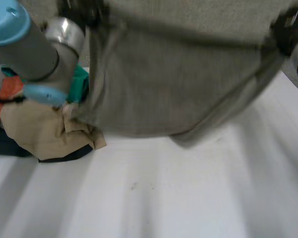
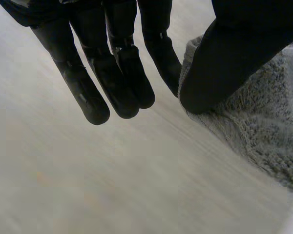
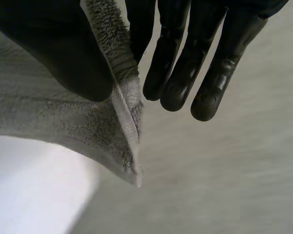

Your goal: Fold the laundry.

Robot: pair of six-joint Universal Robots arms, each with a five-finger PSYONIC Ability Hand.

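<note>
Up in the air, a grey fluffy towel (image 1: 169,84) hung stretched wide between the two black hands of the robot. It was lifted above the white tabletop (image 1: 188,198), and its bottom edge sagged down in a curve close to the surface.

The left robot hand (image 2: 122,73) was grasping the towel. Its thumb (image 2: 224,63) pressed the cloth against the nearest finger, right at one top end of the towel. The other fingers (image 2: 83,87) pointed straight out, side by side, and touched nothing.

The right robot hand (image 3: 185,58) was grasping the towel too, at the other top end. Its thumb (image 3: 53,48) squeezed the cloth against the finger next to it. A small pointed corner (image 3: 132,161) of the towel hung down just under the thumb. The rest of its fingers were straight and free.

Over on the left side of the tabletop lay a messy pile of clothes. A tan cloth (image 1: 39,129) sat on top, all crumpled. A teal cloth (image 1: 79,84) peeked out beside the towel's edge, an orange cloth (image 1: 7,94) showed at the far side, and a dark blue cloth (image 1: 10,146) lay underneath. The grey left arm (image 1: 25,44) with its light-blue cap reached over that pile.
</note>
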